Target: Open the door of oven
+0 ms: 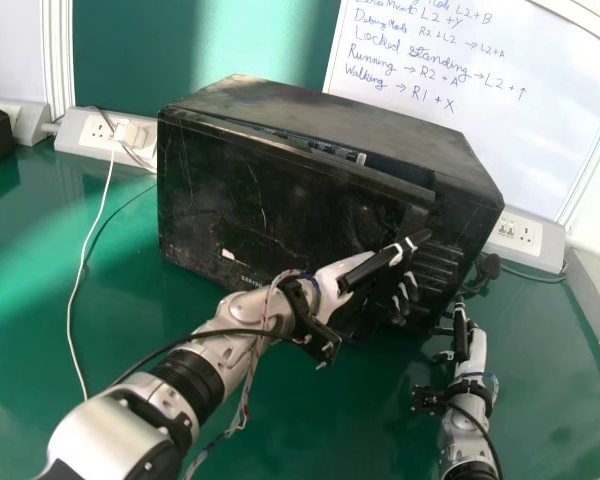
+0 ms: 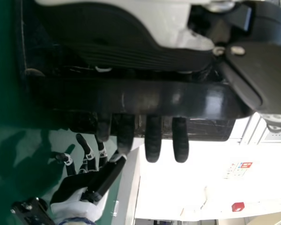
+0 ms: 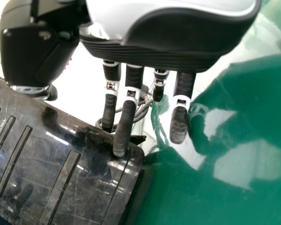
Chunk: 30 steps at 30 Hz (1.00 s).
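Silver robot arm (image 1: 110, 436), glossy green table (image 1: 130, 320), black oven (image 1: 280, 190), handwritten whiteboard (image 1: 520, 145) behind

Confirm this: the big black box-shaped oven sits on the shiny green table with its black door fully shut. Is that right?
Not quite: the black door is partly open; the head view shows a gap behind its top edge. The box-shaped oven does sit on the green table.

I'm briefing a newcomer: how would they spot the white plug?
Find the black oven on the green table. Just left of it sits a white socket box. The plug is the chunky block jutting out beside the bare socket holes.
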Tool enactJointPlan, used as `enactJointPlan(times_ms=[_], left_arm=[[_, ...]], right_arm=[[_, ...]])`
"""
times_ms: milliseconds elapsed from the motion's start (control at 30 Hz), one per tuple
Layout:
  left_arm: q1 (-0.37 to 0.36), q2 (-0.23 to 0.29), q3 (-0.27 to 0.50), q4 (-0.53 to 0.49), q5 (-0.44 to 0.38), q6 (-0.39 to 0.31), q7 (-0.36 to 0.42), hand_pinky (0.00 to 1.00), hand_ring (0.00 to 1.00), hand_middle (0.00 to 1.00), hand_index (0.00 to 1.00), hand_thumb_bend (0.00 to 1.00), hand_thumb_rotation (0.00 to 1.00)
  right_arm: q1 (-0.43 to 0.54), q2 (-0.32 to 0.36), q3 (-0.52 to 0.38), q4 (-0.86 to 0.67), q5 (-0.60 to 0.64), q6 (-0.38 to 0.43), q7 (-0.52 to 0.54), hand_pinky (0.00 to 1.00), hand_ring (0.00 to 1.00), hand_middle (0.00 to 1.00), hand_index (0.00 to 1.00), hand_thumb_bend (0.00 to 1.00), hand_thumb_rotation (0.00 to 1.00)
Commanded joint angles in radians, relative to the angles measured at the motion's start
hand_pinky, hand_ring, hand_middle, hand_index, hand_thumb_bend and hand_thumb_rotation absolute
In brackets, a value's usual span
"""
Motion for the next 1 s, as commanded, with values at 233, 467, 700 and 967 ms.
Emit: enactJointPlan(times_ms=[233, 467, 700, 967], left_arm=[[0.007, -0.03, -0.01, -0.043, -0.011, -0.019, -0.014, 0.08, 0.12, 0.18, 0.23, 1.0, 0.92], [0.03, -0.021, -0.015, -0.076, -0.016, -0.052, -0.013, 0.07, 0.12, 0.18, 0.21, 1.0, 0.95], [0.054, 0.004, -0.003, -0.118, -0.04, -0.04, -0.04, 0.06, 0.11, 0.17, 0.21, 1.0, 0.97], [0.073, 0.044, -0.025, -0.17, -0.036, -0.029, -0.121, 0.07, 0.12, 0.18, 0.23, 1.0, 0.94]], right_arm=[[0.0, 0.013, 0.009, 0.007, -0.007, -0.001, 0.017, 0.19, 0.25, 0.39, 0.64, 0.71, 1.0], [0.004, 0.016, 0.005, 0.005, 0.001, -0.01, 0.022, 0.19, 0.24, 0.39, 0.63, 0.68, 1.0], [0.003, 0.017, 0.004, 0.005, -0.001, -0.008, 0.023, 0.19, 0.24, 0.38, 0.63, 0.69, 1.0], [0.006, 0.013, 0.006, 0.008, -0.005, -0.012, 0.023, 0.2, 0.24, 0.38, 0.63, 0.68, 1.0]])
